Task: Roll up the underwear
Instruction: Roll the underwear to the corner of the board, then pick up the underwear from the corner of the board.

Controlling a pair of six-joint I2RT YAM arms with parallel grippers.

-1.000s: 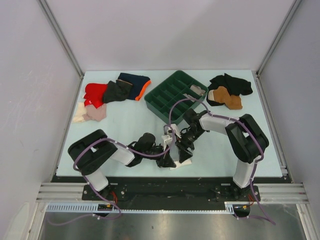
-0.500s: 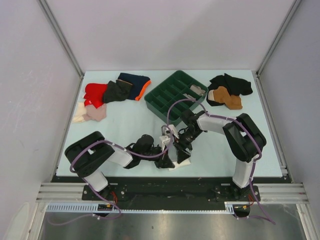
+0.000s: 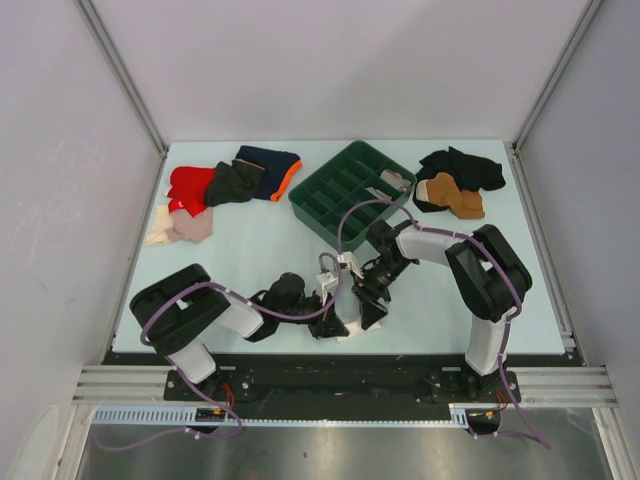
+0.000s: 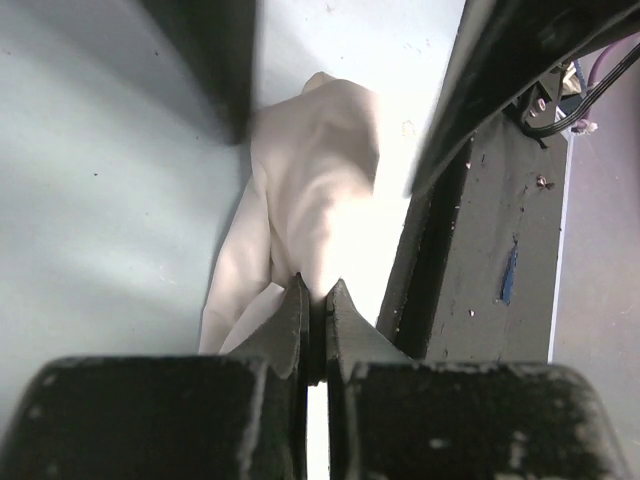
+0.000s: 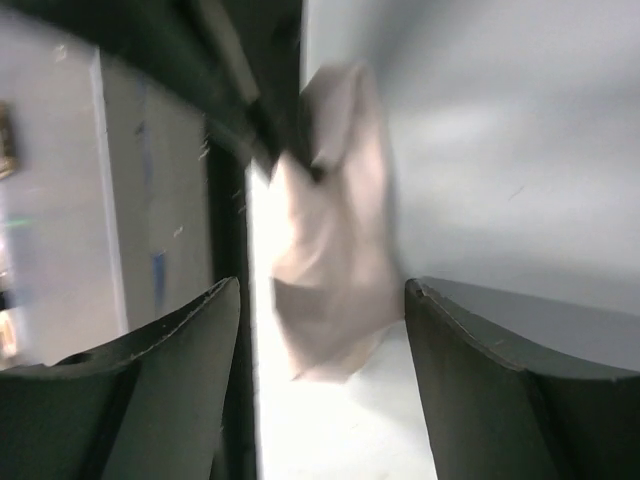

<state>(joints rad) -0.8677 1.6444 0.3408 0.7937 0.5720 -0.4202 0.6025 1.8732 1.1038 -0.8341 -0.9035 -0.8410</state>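
Since a second ago the right gripper (image 3: 371,311) is sitting lower in the top view, closer to the table's near edge, while the left gripper (image 3: 335,325) is staying almost where it was. Both are meeting over the underwear (image 3: 352,328), which is lying crumpled on the pale blue table (image 3: 260,250) right at its near edge, between the two arm bases.

From the left wrist, the left gripper (image 4: 316,310) is pressing its fingers together on a fold of the underwear (image 4: 315,190), pinching the near end of the cloth. From the right wrist, the right gripper (image 5: 322,300) is standing with its jaws spread wide, the underwear (image 5: 335,240) lying between and beyond them, untouched by either finger; that view is blurred.

Farther back, the green tray (image 3: 350,190) is sitting well apart from the underwear, with piles of dark and coloured clothes to either side.
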